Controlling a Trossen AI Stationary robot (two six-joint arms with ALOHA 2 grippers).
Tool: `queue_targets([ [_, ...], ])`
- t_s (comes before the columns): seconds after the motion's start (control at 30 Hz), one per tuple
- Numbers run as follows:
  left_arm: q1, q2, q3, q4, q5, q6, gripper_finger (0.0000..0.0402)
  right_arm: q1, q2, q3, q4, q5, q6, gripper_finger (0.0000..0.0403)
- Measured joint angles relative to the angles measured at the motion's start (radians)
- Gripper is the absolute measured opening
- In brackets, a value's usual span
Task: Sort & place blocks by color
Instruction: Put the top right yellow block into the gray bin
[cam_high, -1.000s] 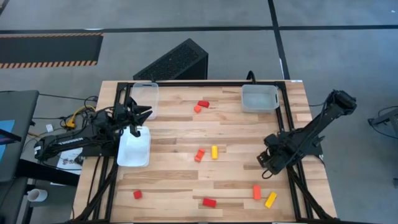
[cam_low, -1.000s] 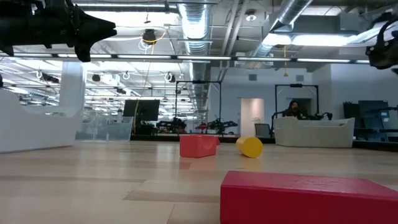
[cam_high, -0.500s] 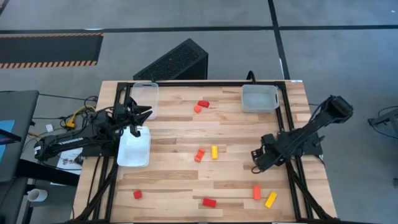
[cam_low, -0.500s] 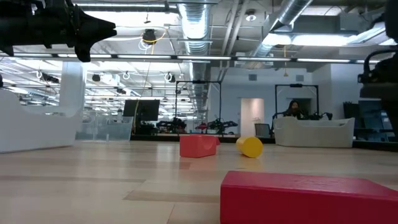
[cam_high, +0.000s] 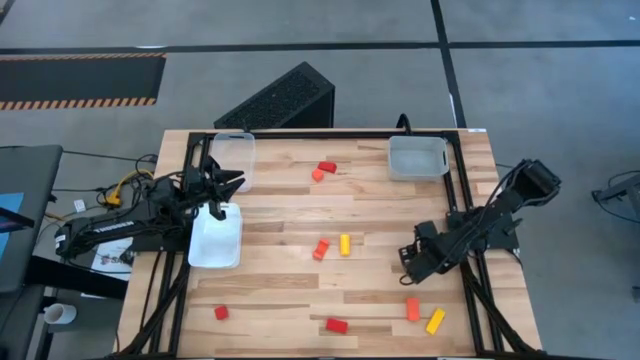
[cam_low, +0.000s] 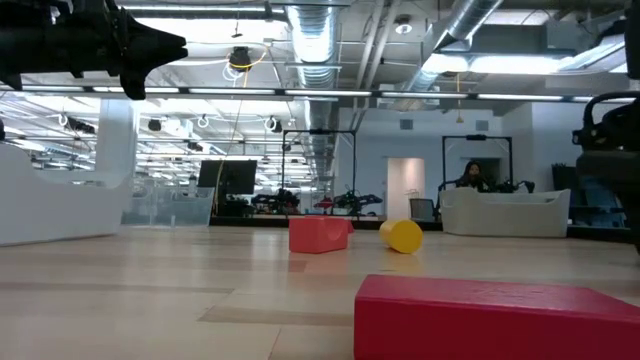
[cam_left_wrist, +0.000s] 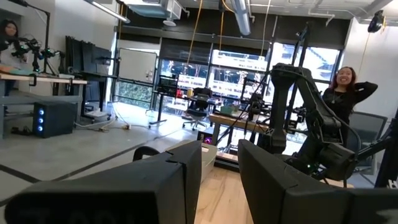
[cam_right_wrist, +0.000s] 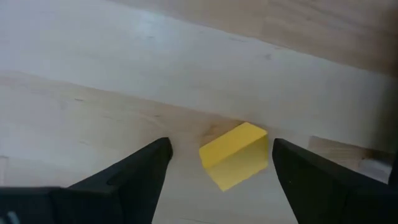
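Small red, orange and yellow blocks lie scattered on the wooden table. A red block (cam_high: 327, 167) and an orange one (cam_high: 316, 175) lie at the far middle. An orange-red block (cam_high: 321, 248) and a yellow one (cam_high: 345, 244) lie at the centre. Others lie near the front: a red block (cam_high: 336, 325), an orange one (cam_high: 412, 309) and a yellow one (cam_high: 435, 320). My right gripper (cam_high: 408, 260) hangs open over the table's right half. A yellow block (cam_right_wrist: 235, 154) lies on the wood ahead, between its fingers and untouched. My left gripper (cam_high: 230, 183) waits open above the left trays.
A clear tray (cam_high: 233, 158) stands at the far left, a white-looking tray (cam_high: 216, 235) in front of it, and another clear tray (cam_high: 418, 156) at the far right. A lone red block (cam_high: 221, 312) lies near the front left. A black box (cam_high: 280, 98) stands beyond the far edge.
My right gripper has moved toward the table's left and come lower. It now shows at the low view's right edge. The blocks and my left arm have kept still.
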Motion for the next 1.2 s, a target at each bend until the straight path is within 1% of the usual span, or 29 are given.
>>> queue_targets([
  [0.23,0.000,0.000,0.000,0.000,0.000,0.000,0.0093,0.047,-0.007,-0.003,0.028,0.023,0.055,0.0282],
  [0.47,0.000,0.000,0.000,0.001,0.000,0.000,0.0093,0.055,-0.025,-0.005,0.060,0.054,0.040,0.0243],
  [0.6,0.000,0.000,0.000,0.001,-0.002,0.000,0.0093,0.053,-0.019,-0.005,0.067,0.069,0.019,0.0210],
  [0.7,0.000,0.000,0.000,0.001,-0.002,-0.005,0.0093,0.053,-0.018,-0.004,0.070,0.083,0.014,0.0177],
  [0.83,0.000,0.000,0.000,0.001,-0.005,-0.006,0.0093,0.057,-0.020,-0.003,0.070,0.118,0.013,0.0130],
  [0.9,0.000,0.000,0.000,0.001,-0.005,-0.006,0.0093,0.055,-0.026,-0.002,0.071,0.137,0.001,0.0115],
  [0.97,0.000,0.000,0.000,0.001,-0.005,-0.006,0.0093,0.045,-0.034,0.006,0.072,0.196,-0.014,0.0111],
  [1.07,0.000,0.000,0.000,0.001,-0.005,0.000,0.0093,0.012,-0.067,0.024,0.095,0.331,-0.067,0.0119],
  [1.13,0.000,0.000,0.000,0.001,-0.007,0.001,0.0093,-0.021,-0.094,0.024,0.142,0.418,-0.158,0.0128],
  [1.2,0.000,0.000,0.000,0.001,-0.007,0.001,0.0093,-0.068,-0.120,0.026,0.286,0.484,-0.313,0.0132],
])
